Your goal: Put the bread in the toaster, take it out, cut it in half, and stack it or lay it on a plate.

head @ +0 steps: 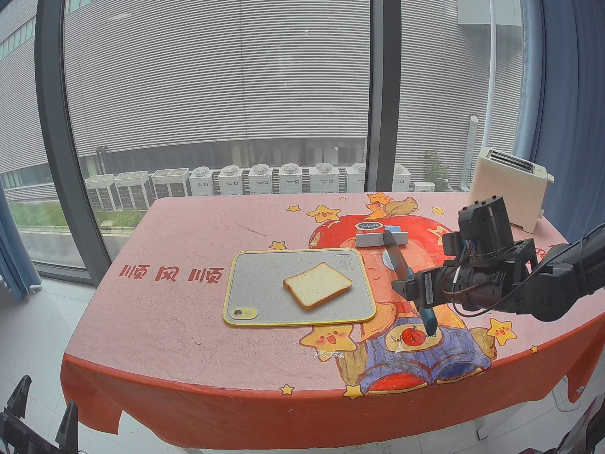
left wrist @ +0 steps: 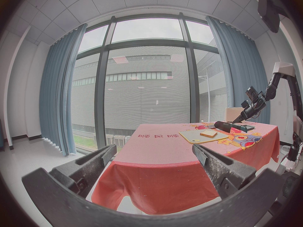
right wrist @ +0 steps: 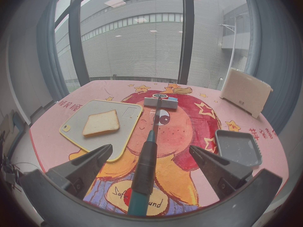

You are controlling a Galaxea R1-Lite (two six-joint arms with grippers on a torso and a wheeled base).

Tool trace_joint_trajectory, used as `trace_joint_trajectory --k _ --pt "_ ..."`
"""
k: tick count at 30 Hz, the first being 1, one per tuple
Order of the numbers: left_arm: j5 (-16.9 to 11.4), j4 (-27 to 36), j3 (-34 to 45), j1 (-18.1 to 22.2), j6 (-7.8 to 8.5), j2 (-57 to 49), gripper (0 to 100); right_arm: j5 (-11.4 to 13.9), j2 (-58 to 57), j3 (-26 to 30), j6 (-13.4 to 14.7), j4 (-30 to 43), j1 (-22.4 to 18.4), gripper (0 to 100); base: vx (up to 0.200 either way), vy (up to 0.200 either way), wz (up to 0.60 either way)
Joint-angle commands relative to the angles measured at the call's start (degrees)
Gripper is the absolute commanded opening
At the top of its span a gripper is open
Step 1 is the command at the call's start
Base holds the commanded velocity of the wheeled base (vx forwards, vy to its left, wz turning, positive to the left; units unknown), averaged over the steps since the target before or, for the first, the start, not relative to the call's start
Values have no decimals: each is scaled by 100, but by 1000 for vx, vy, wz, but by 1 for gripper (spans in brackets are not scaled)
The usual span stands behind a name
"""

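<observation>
Straddling the knife [right wrist: 145,171] handle with fingers spread wide and clear of it, the right end effector [right wrist: 150,148] hangs just right of the cutting board [head: 265,297], seemingly lined up to grasp for the halving cut. The blade tip is propped on a small grey rest [right wrist: 161,102], likely to keep the handle easy to take. The bread slice [head: 317,285] lies flat on the board, uncut. Right of the board, the toaster [head: 512,193] shows no bread and the square grey plate [right wrist: 238,147] holds nothing. The left end effector [left wrist: 154,147] gapes wide, well off the board, short of the desk [head: 189,323].
</observation>
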Motion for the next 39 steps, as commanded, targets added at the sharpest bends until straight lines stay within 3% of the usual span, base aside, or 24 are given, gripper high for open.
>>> trace_joint_trajectory --k 1,11,32,39 --pt "2 -1 101 0 -4 -93 100 -67 407 -76 153 -85 61 100 0 0 0" --pt "2 -1 101 0 -4 -93 100 -339 618 -173 197 -94 122 100 0 0 0" --pt "2 -1 101 0 -4 -93 100 -339 644 -138 214 -111 131 100 0 0 0" --pt "2 -1 101 0 -4 -93 100 -357 662 -59 205 -437 114 100 0 0 0"
